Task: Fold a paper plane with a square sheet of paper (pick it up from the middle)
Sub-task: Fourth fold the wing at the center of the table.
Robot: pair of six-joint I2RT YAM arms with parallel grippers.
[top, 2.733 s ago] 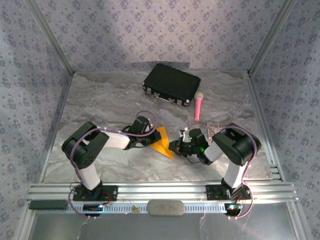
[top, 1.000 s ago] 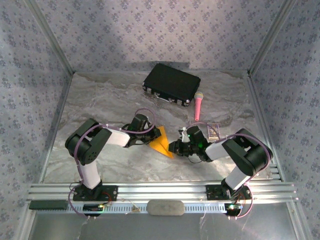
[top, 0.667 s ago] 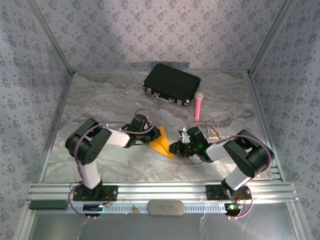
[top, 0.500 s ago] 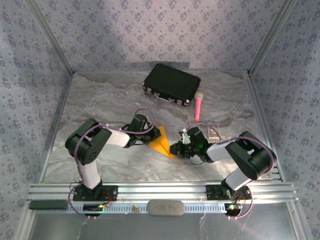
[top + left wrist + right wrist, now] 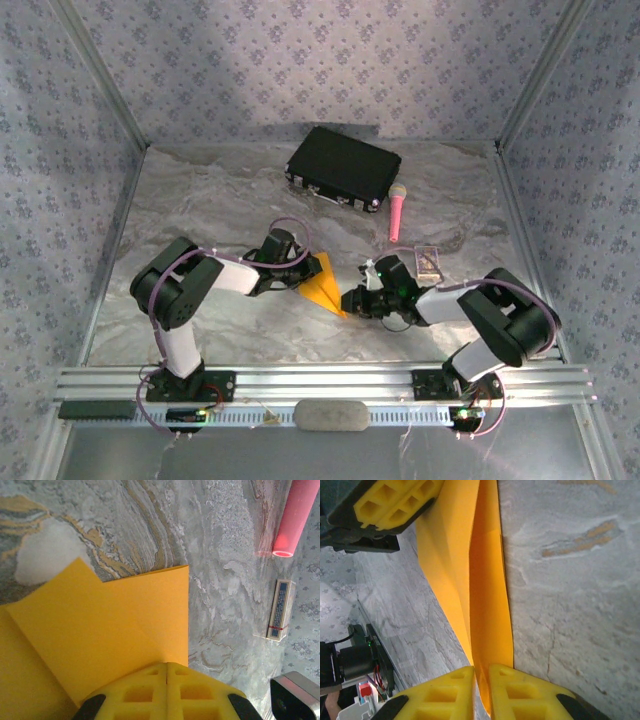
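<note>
Two tools work on one sheet of paper [image 5: 324,284] — already creased into an orange wedge — on the counter [image 5: 210,200], on the near side of the black case [image 5: 343,165]. The left tool [image 5: 166,670], jaws fully closed, pinches the broad part. The right tool [image 5: 481,672] is part open around the narrow tip, the end farthest from the case. The slack right grip could let the fold spring open.
</note>
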